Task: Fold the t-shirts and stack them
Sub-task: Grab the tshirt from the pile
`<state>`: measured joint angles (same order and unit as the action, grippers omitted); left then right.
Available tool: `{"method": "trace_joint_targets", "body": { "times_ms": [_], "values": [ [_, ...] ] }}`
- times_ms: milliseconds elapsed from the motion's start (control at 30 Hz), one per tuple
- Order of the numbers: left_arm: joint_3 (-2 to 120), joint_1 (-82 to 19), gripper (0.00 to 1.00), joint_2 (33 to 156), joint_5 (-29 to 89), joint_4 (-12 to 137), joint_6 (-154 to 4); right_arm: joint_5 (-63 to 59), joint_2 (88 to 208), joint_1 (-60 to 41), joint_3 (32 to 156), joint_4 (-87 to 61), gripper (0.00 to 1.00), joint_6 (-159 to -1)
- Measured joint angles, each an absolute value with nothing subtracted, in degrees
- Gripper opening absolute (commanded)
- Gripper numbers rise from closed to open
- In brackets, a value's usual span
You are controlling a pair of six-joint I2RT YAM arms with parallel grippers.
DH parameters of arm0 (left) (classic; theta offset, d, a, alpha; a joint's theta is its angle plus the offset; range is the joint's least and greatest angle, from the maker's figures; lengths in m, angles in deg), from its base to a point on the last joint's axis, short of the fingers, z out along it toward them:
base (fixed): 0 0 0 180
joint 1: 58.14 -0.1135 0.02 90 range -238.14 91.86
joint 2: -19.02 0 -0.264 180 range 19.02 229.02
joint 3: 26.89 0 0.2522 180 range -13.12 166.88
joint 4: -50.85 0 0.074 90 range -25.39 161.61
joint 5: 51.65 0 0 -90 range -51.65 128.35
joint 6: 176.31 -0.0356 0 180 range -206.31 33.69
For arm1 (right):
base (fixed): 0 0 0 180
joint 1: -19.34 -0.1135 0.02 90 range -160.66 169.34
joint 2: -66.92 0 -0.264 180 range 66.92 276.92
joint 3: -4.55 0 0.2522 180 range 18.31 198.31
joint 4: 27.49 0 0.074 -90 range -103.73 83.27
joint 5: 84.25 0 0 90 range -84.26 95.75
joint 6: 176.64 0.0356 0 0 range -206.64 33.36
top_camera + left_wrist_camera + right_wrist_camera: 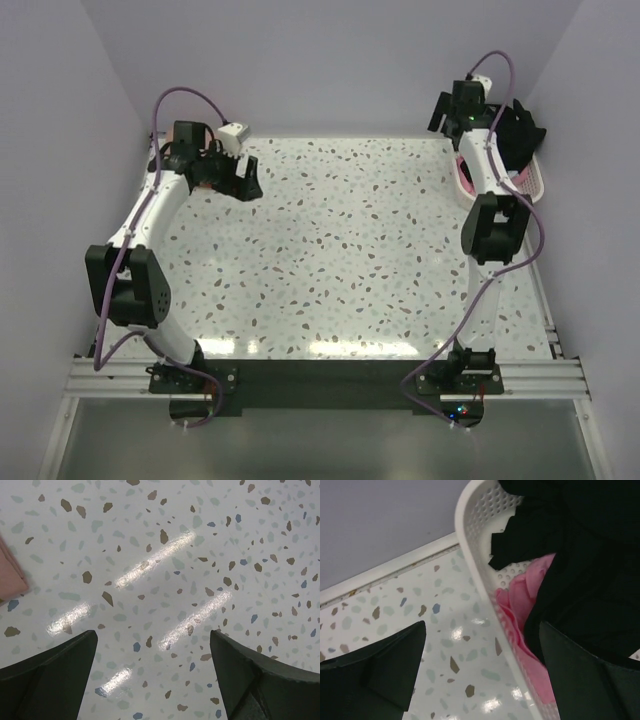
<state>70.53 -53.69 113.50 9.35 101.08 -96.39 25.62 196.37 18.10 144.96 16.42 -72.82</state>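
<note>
While hovering with left gripper (153, 642) and right gripper (482, 630) spread, empty, barely begun: black t-shirt (585, 555), pink t-shirt (520, 597) heaped in basket (468, 545), upper right; salmon-pink t-shirt (10, 572), left edge.

- White speckled terrazzo-look tabletop (150, 530): smooth, glossy, with bright glare streaks.
- White perforated plastic basket (470, 545): smooth, slight sheen.
- Plain black cloth t-shirt (590, 555) and bright pink cloth t-shirt (525, 595): soft, matt.
</note>
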Motion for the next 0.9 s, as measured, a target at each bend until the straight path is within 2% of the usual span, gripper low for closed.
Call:
{"method": "trace_joint_targets", "body": {
  "times_ms": [367, 767, 900],
  "values": [
    [71.7, -54.2, 1.00, 117.5, 6.4, 102.4, -95.8, 29.3, 200.4, 28.9, 146.1, 9.2, 0.99, -70.4],
    [71.7, -54.5, 1.00, 121.4, 5.5, 102.5, -94.3, 39.6, 202.1, 28.6, 145.8, 0.9, 0.97, -75.4],
    [72.5, -54.6, 1.00, 122.5, 5.5, 103.3, -94.3, 40.9, 202.8, 28.7, 142.2, 0.5, 0.97, -75.5]
  ]
}}
